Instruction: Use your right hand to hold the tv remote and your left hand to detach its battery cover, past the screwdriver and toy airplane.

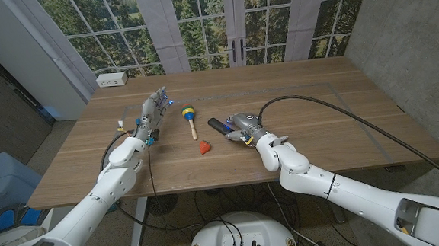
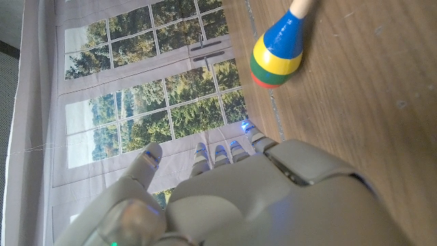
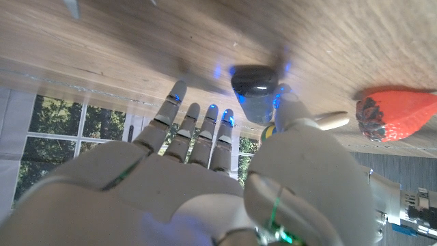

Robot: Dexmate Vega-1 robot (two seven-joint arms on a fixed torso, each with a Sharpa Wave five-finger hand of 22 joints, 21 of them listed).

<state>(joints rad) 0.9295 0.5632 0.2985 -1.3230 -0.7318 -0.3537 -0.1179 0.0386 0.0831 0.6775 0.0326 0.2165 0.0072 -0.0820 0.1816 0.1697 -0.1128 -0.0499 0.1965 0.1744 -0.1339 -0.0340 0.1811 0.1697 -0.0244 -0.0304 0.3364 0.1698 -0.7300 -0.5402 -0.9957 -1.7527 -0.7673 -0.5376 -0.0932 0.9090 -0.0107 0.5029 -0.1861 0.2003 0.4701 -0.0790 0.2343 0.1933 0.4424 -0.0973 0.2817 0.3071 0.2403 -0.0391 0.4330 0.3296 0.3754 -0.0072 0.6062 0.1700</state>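
At a wooden table (image 1: 318, 117) set before a window backdrop, the robot's right hand (image 1: 243, 128) lay over a dark remote (image 1: 218, 125) near the table's middle, its thumb beside the remote's end in the right wrist view; whether the fingers (image 3: 194, 130), stretched out and apart, actually gripped it could not be told. The remote's one end poked out toward the robot's left. The left hand (image 1: 150, 116) stood raised over the table's left part, fingers apart and pointing toward the far edge, holding nothing. Between the two hands lay a wooden rattle (image 1: 189, 114) with a blue, yellow, green and red head, its stick pointing toward the near edge, and just past the stick's tip a small red strawberry toy (image 1: 204, 147). Both sat apart from either hand. A white power strip (image 1: 112, 80) rested at the far left corner. A black cable (image 1: 341, 112) curved across the right half, which otherwise lay open out to the right and far edges.
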